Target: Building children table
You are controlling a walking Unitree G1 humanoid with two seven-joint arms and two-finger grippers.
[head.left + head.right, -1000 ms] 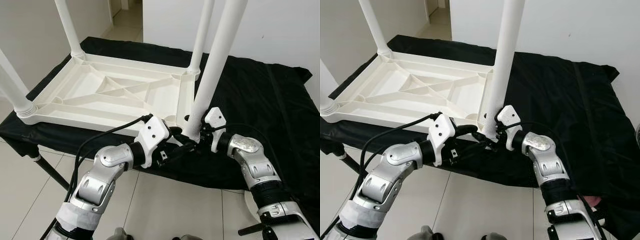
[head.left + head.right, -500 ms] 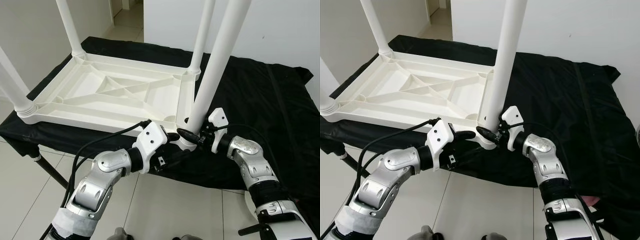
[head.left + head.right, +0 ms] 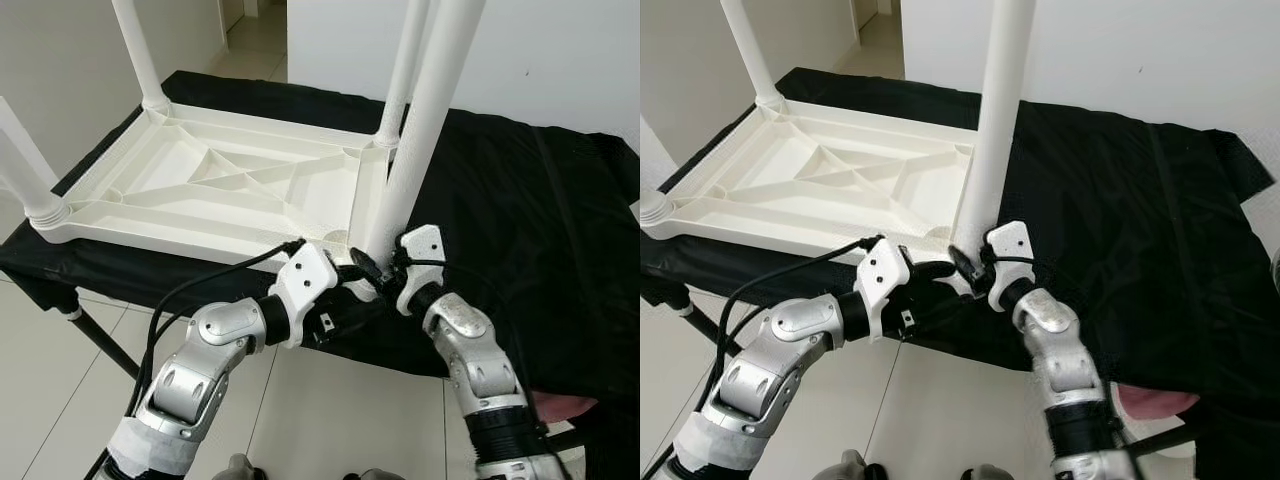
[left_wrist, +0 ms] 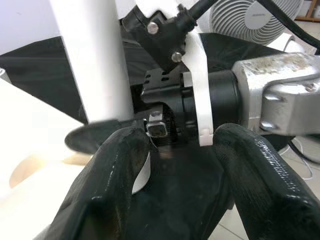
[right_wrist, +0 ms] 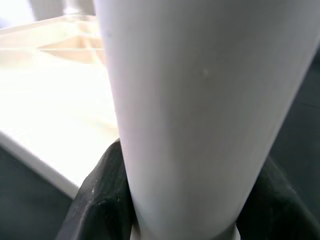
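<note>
The white table top [image 3: 220, 190] lies upside down on a black cloth [image 3: 530, 200]. Three white legs [image 3: 135, 50] stand in its far corners and its near left corner. At the near right corner, my right gripper [image 3: 372, 268] is shut on the base of the fourth leg [image 3: 415, 130], which stands almost upright over its socket. In the right wrist view, the black fingers [image 5: 100, 200] hug the leg [image 5: 200, 110] on both sides. My left gripper [image 3: 935, 290] is open just left of the leg's base, below the table top's near edge. Its fingers [image 4: 110, 190] frame the right gripper's wrist [image 4: 210, 95].
The cloth-covered stand ends close in front of me, with tiled floor [image 3: 330, 400] below. A white wall [image 3: 560, 60] rises behind. A white fan [image 4: 250, 20] stands on the floor to the right. Something pink [image 3: 1150, 400] lies at the lower right.
My right forearm has swung in to the left, and the held leg now stands straighter over its corner. My left gripper has stayed almost still beside the leg's base.
</note>
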